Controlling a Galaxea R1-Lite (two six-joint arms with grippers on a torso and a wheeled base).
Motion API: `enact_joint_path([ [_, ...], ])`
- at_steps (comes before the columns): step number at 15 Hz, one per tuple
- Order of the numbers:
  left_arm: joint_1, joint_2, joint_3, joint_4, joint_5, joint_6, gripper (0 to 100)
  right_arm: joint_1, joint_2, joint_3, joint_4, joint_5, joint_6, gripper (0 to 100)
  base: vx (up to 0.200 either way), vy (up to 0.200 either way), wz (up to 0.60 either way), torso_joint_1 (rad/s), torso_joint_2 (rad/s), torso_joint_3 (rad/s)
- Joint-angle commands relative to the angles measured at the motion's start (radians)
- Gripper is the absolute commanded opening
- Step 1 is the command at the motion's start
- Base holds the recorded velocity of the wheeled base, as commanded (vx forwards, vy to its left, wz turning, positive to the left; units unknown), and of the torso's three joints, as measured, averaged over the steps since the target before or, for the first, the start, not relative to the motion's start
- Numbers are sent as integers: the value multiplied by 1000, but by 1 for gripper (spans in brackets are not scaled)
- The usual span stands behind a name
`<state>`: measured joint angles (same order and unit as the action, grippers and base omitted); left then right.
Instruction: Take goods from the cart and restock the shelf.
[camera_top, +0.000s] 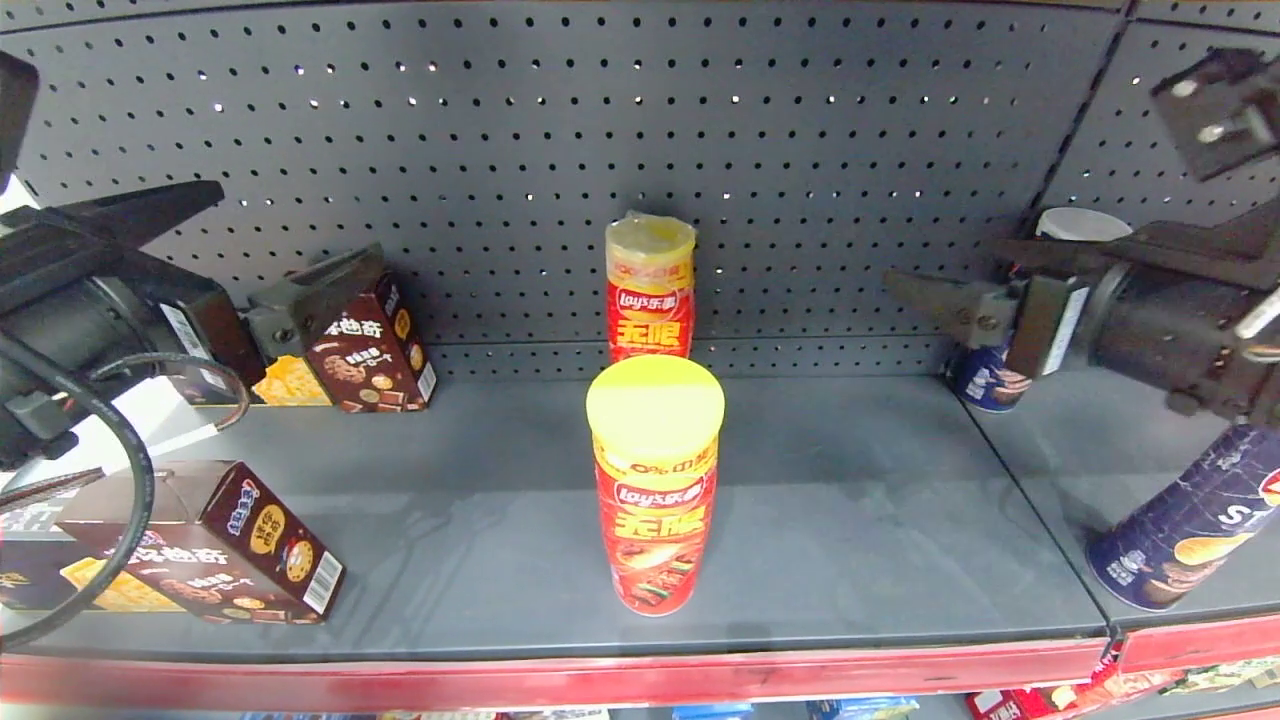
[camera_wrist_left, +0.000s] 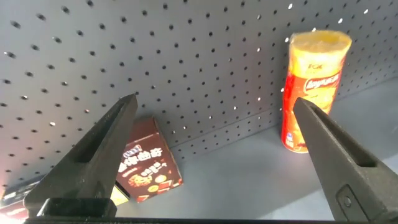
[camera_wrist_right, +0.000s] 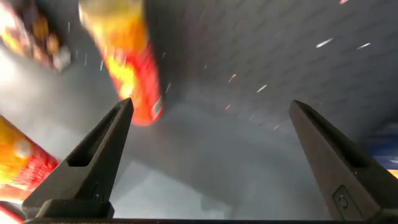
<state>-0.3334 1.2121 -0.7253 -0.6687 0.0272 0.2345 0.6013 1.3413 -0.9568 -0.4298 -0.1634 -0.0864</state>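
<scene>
Two red chip cans with yellow lids stand upright mid-shelf, one near the front (camera_top: 655, 490) and one against the pegboard (camera_top: 650, 290). My left gripper (camera_top: 295, 225) hovers open at the shelf's left end, over a brown cookie box (camera_top: 370, 340), and holds nothing. In the left wrist view its gripper (camera_wrist_left: 214, 102) faces that box (camera_wrist_left: 146, 168) and the back can (camera_wrist_left: 311, 93). My right gripper (camera_top: 1020, 185) is open and empty at the right end of the shelf. In the right wrist view its gripper (camera_wrist_right: 210, 106) looks across the board at the back can (camera_wrist_right: 127, 62) and the front can (camera_wrist_right: 18, 162).
A second brown cookie box (camera_top: 200, 545) lies at the front left. Dark blue cans (camera_top: 1190, 540) (camera_top: 985, 375) stand on the neighbouring board to the right. The grey shelf board (camera_top: 860, 520) has free room right of the red cans; its front lip (camera_top: 560, 675) is red.
</scene>
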Motion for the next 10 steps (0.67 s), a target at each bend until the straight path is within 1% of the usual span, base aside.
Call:
enact_joint_path([
  [1, -1, -39, 4, 0, 0, 0, 100, -40, -152, 50, -1, -4, -3, 100, 0, 0, 0, 0, 0, 0],
  [2, -1, -63, 6, 3, 0, 0, 100, -44, -237, 116, 2, -4, -4, 100, 0, 0, 0, 0, 0, 0],
  [3, 1, -74, 12, 1, 0, 0, 100, -48, -283, 151, 3, -2, -4, 100, 0, 0, 0, 0, 0, 0],
  [4, 1, -85, 20, 1, 2, 0, 100, -54, -315, 171, 5, -2, -4, 100, 0, 0, 0, 0, 0, 0],
  [5, 1, -123, 55, 1, 2, 2, 100, -75, -386, 210, 11, 5, -6, 100, 0, 0, 0, 0, 0, 0],
  [6, -1, -149, 76, 3, 2, 2, 100, -77, -425, 224, 25, 7, -6, 100, 0, 0, 0, 0, 0, 0],
  [7, -1, -151, 78, 3, 2, 0, 100, -77, -432, 225, 29, 7, -6, 100, 0, 0, 0, 0, 0, 0],
  [8, -1, -206, 112, 3, 0, 2, 100, -74, -516, 231, 102, 8, -7, 100, 0, 0, 0, 0, 0, 0],
  [10, 1, -260, 119, 5, 2, 0, 100, -78, -613, 239, 180, 7, -9, 100, 0, 0, 0, 0, 0, 0],
])
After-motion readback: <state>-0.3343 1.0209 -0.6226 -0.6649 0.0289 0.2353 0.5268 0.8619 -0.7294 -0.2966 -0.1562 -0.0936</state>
